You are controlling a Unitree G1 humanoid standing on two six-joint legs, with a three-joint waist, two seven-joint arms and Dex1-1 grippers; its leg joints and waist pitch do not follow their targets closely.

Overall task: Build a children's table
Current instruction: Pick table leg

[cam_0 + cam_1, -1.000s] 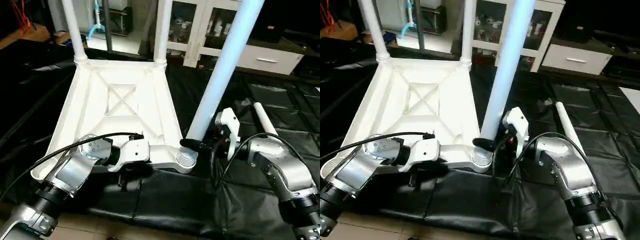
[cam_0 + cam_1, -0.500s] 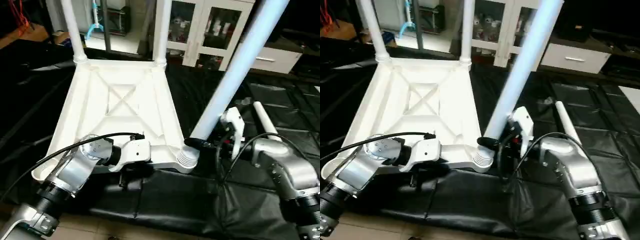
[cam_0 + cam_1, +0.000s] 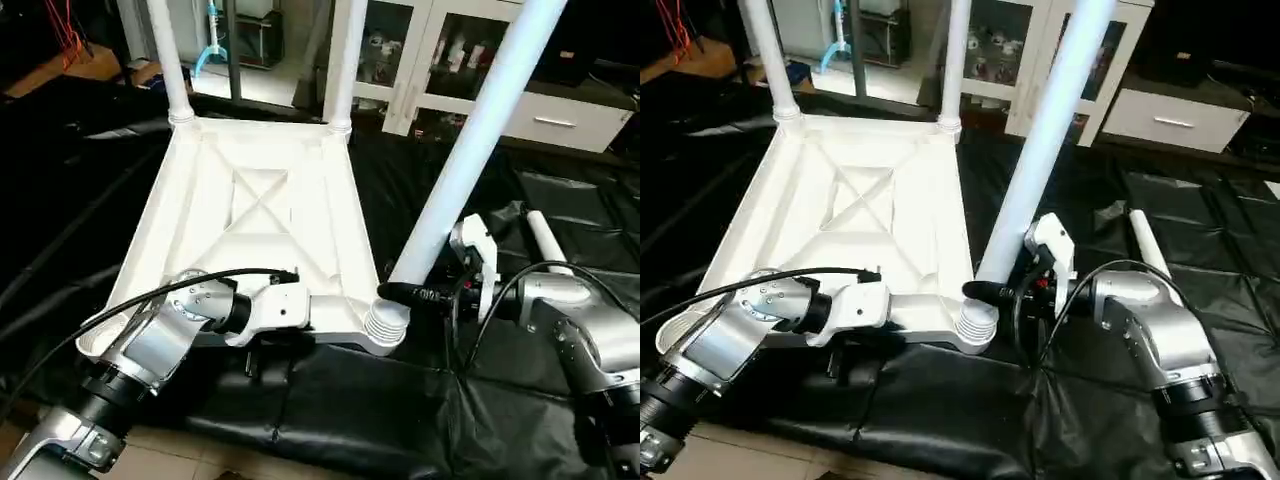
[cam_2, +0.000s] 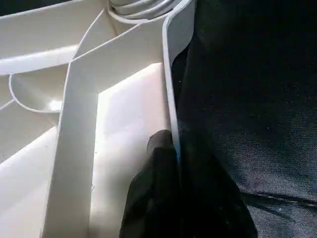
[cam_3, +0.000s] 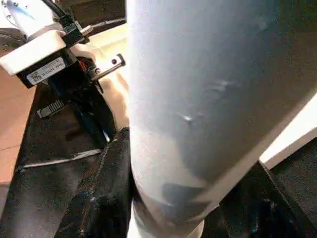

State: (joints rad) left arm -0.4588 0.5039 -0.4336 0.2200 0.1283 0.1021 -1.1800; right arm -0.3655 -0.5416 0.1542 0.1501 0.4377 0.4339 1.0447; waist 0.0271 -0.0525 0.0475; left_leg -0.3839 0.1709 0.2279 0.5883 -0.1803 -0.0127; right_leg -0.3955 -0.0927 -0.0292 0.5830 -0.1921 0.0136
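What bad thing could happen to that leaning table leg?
The right gripper holds the third leg tilted over the near corner socket, so it might jam or go in crooked. The left gripper only pinches the tabletop's thin edge, so the tabletop could slip if pushed hard.

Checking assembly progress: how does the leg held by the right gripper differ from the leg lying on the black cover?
The held leg stands up, leaning, its foot at the tabletop's near corner socket; the loose leg lies flat on the black cover. The right gripper clasps the held leg; nothing touches the loose one. Both are white tapered tubes.
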